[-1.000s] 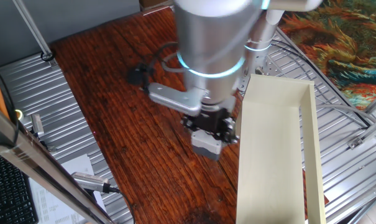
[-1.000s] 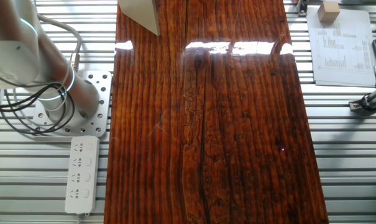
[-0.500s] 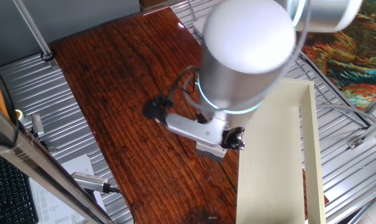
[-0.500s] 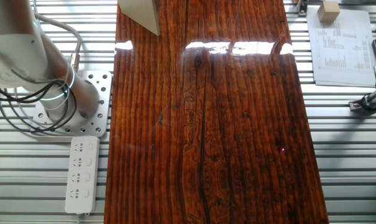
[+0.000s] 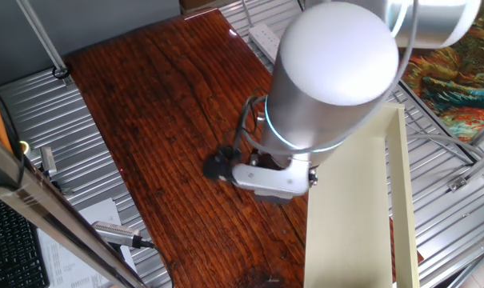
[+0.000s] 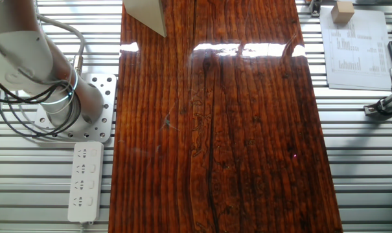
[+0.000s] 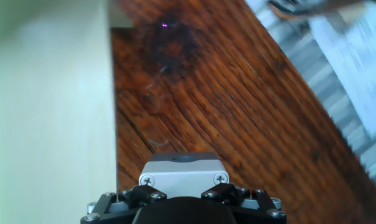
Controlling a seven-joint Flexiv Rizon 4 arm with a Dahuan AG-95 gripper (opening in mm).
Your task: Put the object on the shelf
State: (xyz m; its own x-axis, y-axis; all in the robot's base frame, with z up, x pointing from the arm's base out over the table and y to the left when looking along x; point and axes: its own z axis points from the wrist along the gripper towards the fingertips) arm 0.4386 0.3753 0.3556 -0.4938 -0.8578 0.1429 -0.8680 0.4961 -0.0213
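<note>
Grey box [image 7: 185, 176] sits right at the gripper [image 7: 184, 200], held above the wooden tabletop [image 7: 237, 99] just beside the cream shelf [image 7: 51, 106]. The fingers look clamped on the box's near end, though their tips are hidden. From one fixed view the arm [image 5: 330, 80] blocks the box, leaning over the shelf's [image 5: 346, 232] edge.

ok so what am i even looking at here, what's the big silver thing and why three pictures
The big silver cylinder is a robot arm standing at a dark red-brown wooden table. Two pictures come from fixed cameras on different sides of the table; the third comes from a camera on the arm's hand, looking along its claw. There a small light-grey box sits between the claw's fingers, so it seems held, though the fingers are mostly hidden. Beside it is a long cream flat panel with a raised side wall, the shelf. The other fixed view also shows a white power strip beside the table.
</note>
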